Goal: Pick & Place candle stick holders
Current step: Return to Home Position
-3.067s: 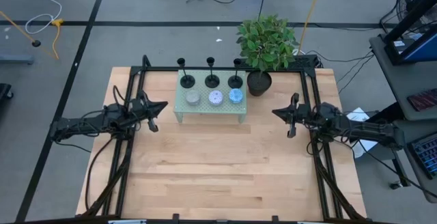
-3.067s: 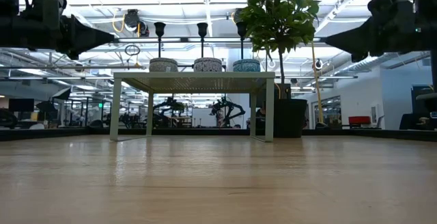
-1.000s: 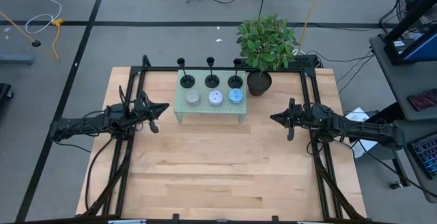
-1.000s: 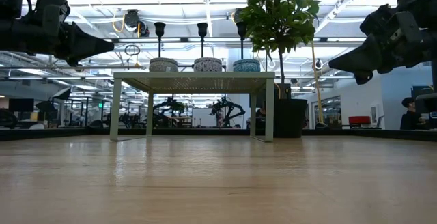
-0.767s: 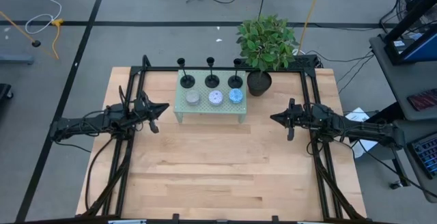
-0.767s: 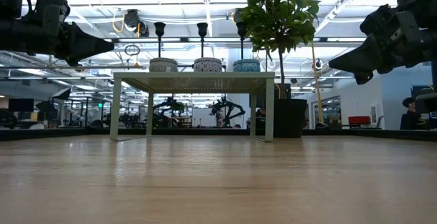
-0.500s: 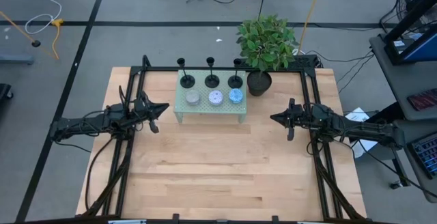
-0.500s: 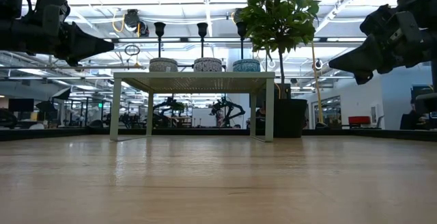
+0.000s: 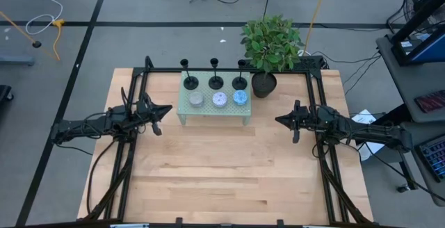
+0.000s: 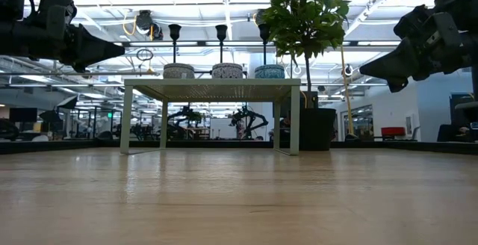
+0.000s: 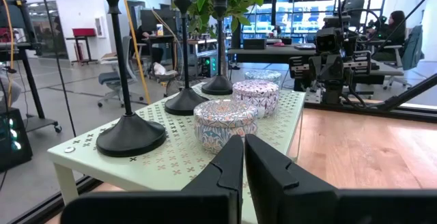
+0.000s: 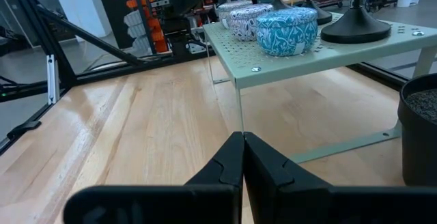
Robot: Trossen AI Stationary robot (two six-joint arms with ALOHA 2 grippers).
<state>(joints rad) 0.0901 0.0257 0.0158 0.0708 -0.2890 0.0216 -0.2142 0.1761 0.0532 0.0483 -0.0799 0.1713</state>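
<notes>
Three matte-black candle stick holders (image 9: 190, 82) (image 9: 216, 82) (image 9: 240, 83) stand by their disc bases in a row on the far half of a pale green perforated stand (image 9: 212, 110). They also show in the low view (image 10: 175, 47) and the left wrist view (image 11: 130, 132). My left gripper (image 9: 165, 108) hovers shut and empty left of the stand; its fingers show in its wrist view (image 11: 244, 157). My right gripper (image 9: 280, 119) hovers shut and empty right of the stand, as its wrist view (image 12: 243, 157) shows.
Three patterned round tins (image 9: 219, 99) sit on the stand's near half. A potted plant (image 9: 270, 47) in a black pot (image 9: 263, 85) stands right of the stand. A black frame rail (image 9: 139, 89) borders the table. Bare wood (image 9: 222, 172) fills the near half.
</notes>
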